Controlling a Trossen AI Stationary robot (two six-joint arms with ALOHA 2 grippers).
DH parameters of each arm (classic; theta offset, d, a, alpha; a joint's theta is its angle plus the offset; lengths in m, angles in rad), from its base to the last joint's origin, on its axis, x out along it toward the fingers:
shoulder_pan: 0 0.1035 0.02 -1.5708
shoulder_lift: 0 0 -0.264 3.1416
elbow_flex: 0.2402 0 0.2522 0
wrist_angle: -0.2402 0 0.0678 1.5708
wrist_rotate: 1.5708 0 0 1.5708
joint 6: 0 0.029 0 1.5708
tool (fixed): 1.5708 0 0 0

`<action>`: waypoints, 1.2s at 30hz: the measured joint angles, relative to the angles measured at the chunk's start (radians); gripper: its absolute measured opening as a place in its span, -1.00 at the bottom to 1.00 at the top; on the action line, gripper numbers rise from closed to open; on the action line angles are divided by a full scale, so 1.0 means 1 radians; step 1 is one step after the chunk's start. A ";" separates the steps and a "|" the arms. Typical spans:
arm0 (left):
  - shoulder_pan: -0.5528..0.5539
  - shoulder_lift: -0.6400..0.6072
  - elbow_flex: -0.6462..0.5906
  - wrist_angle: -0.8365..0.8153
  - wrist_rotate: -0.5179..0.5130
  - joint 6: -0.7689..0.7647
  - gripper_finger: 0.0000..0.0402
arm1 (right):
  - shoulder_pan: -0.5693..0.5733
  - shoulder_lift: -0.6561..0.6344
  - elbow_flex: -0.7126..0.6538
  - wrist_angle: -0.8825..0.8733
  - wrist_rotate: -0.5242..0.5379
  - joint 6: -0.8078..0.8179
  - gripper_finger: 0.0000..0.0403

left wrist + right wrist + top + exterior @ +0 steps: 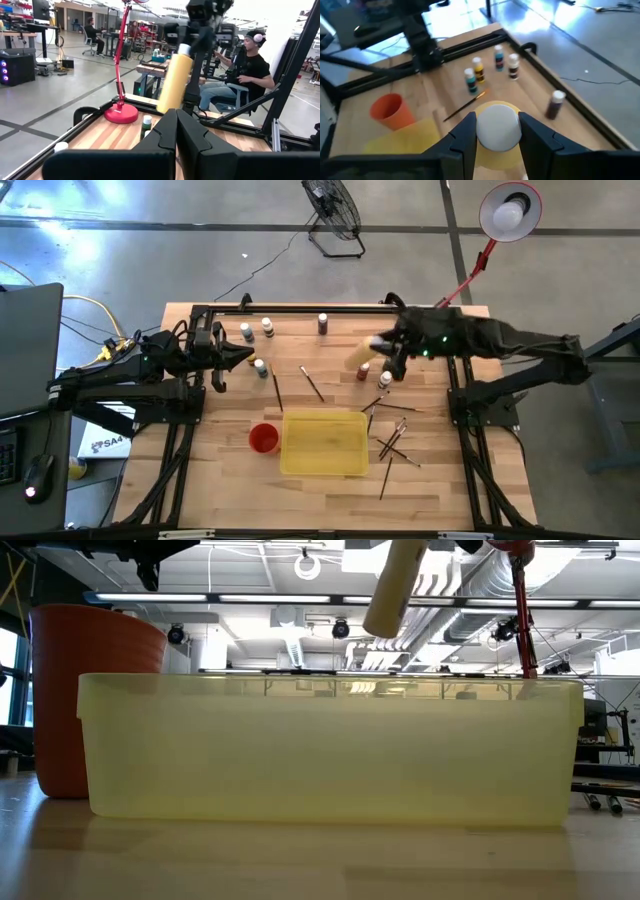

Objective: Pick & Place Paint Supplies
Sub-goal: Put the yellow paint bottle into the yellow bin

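Note:
My right gripper (384, 346) hangs over the table's far right part, shut on the large yellowish bottle (361, 357), which also shows in the low view (394, 586) and in the left wrist view (174, 83). My left gripper (238, 358) waits shut (176, 126) over the far left part, near a small bottle (260, 367) standing on the wood. More small bottles (362, 373) stand along the far edge (246, 332) (267, 327) (322, 323) and under the right gripper (385, 380). Thin brushes lie in the middle (277, 390) (312, 383) and right of the table (395, 438). My right gripper holds the large yellowish bottle by its pale cap (498, 131), pinched between the two fingers (464, 138), one on each side. The fingers come from above, slanting in from the table's right. The bottle is lifted clear and hangs tilted below them, its body (172, 90) pointing down toward the left.
The flat yellow tray (323, 465) sits near the table's near edge, with the red cup (263, 438) just left of it. A red lamp (505, 215) stands on the table near the far right corner. Small bottles and brushes lie between the two grippers. People sit in the room beyond.

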 joint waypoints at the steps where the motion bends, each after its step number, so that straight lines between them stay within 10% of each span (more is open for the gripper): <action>1: 0.000 0.000 0.000 0.000 0.000 0.000 -1.00 | 0.019 0.010 0.000 0.002 0.007 0.011 -0.46; 36: 0.000 0.000 0.000 -0.008 0.002 0.000 -1.00 | 0.291 0.355 0.000 0.224 0.026 0.173 -0.46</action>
